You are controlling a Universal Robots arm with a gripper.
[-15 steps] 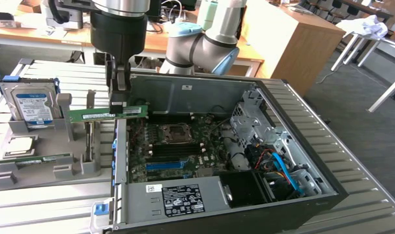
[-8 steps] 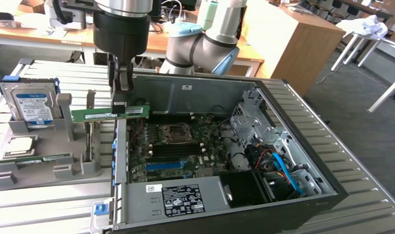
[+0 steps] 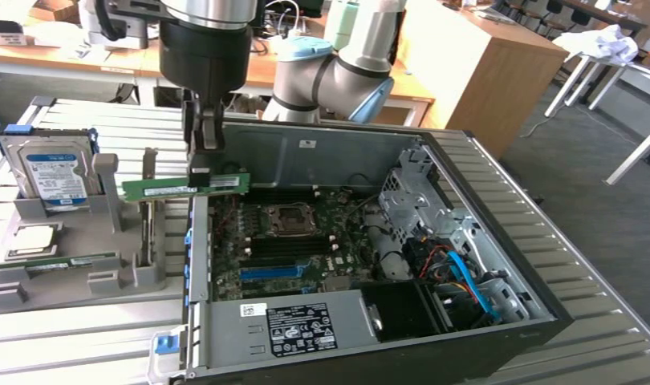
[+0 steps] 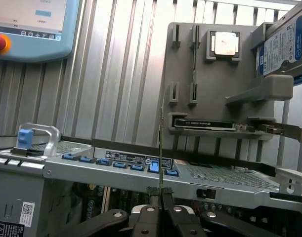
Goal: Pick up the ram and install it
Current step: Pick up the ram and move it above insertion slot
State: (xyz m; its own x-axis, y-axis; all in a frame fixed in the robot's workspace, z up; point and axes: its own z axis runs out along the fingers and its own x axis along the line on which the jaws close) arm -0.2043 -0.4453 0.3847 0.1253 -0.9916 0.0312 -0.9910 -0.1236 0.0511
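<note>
One open computer case [image 3: 314, 148] lies on the slatted table [image 3: 79, 345]. To the exterior view's left of it, one grey holder [image 3: 79, 285] carries one hard drive [image 3: 49, 172] and one processor [image 3: 30, 238]. The single gripper [image 3: 202, 172] has its fingers pinched narrow on the top edge of the one ram [image 3: 159, 189], which hangs below them over the case's left wall. The ram's long axis is level, left to right, roughly parallel to the memory slots [image 3: 270, 258], which sit lower, right and nearer.
</note>
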